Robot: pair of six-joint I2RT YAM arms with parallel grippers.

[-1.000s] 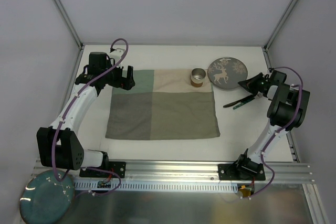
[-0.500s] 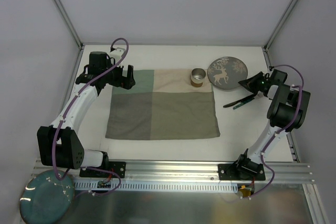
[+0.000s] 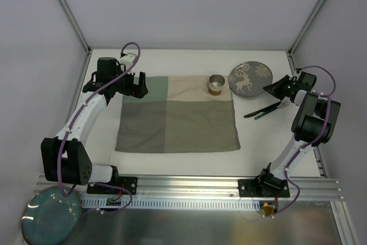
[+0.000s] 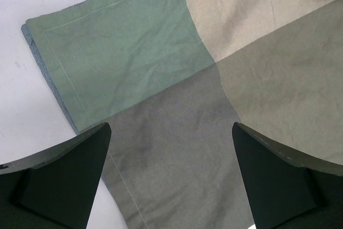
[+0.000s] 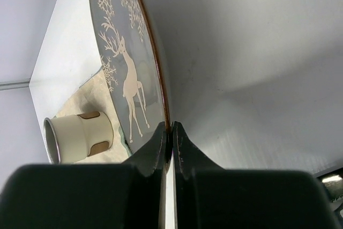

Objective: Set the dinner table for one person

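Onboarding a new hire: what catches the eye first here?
The green-and-beige patchwork cloth mat dominates the centre, the open left end effector over its green corner. Far right, the right end effector is shut on the rim of a round grey plate with a white deer motif.

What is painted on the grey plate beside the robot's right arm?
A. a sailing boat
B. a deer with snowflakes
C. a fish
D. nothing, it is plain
B: the grey plate bears a pale antlered deer with snowflakes around it, seen from above and more closely in the right wrist view.
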